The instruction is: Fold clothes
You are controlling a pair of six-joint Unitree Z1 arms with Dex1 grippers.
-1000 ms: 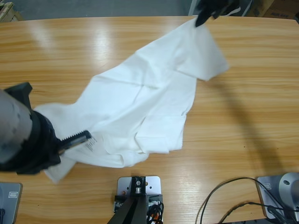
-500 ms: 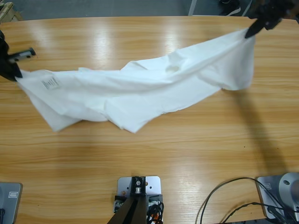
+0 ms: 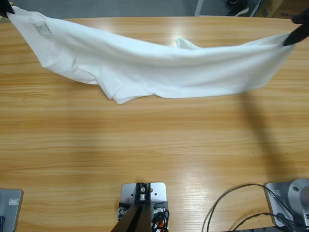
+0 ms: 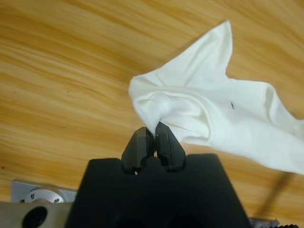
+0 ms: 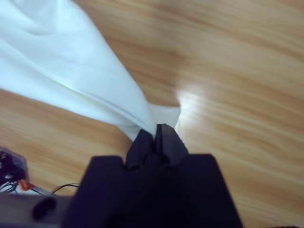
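A: What lies nearest?

B: Black cables [image 3: 231, 208] at the near right corner of the long, glossy wooden table [image 3: 145, 154].

A: And the clothes?

B: One plain white soft fabric shirt [image 3: 159, 72], stretched sideways across the table's far half. Its lowest fold sags left of the middle (whether it touches the wood, I cannot tell). A small printed label [image 3: 42, 29] shows near its left end.

A: Who holds it?

B: The far-left gripper [image 3: 7, 7] and the far-right gripper [image 3: 294, 35], one at each far corner. The left arm is the far-left one, the right arm the far-right one.

A: The pincers?

B: The left gripper [image 4: 153, 135] is clamped on a bunched shirt edge. The right gripper [image 5: 154, 135] pinches a taut corner.
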